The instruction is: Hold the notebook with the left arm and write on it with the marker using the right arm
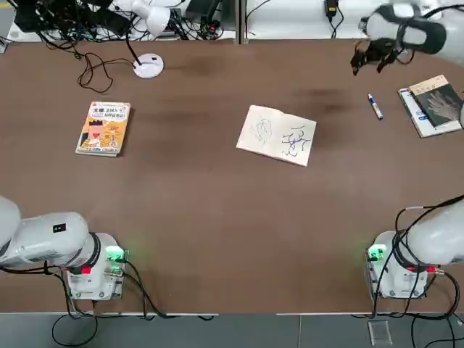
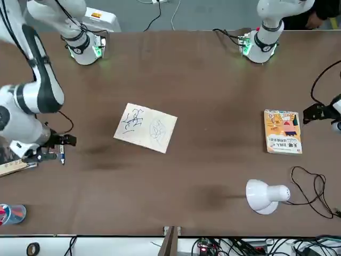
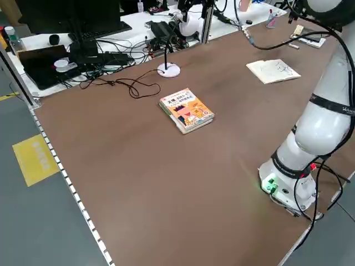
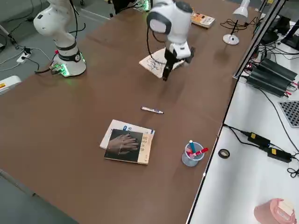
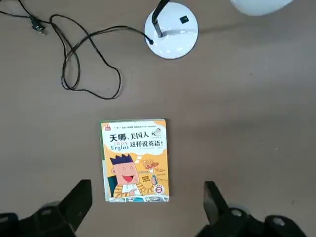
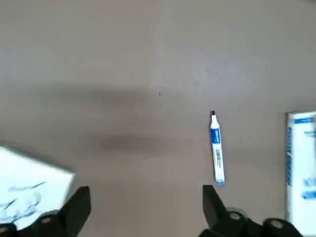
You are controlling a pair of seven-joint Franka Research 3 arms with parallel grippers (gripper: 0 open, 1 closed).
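Right tool — jaws wide (gripping nothing) — hangs lowered over the table.

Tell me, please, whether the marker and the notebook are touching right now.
Apart: the top view shows a stretch of bare brown table between the marker and the right-hand page of the open notebook.

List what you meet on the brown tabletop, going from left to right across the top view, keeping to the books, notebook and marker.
Orange-yellow book → open notebook → marker → dark-cover book
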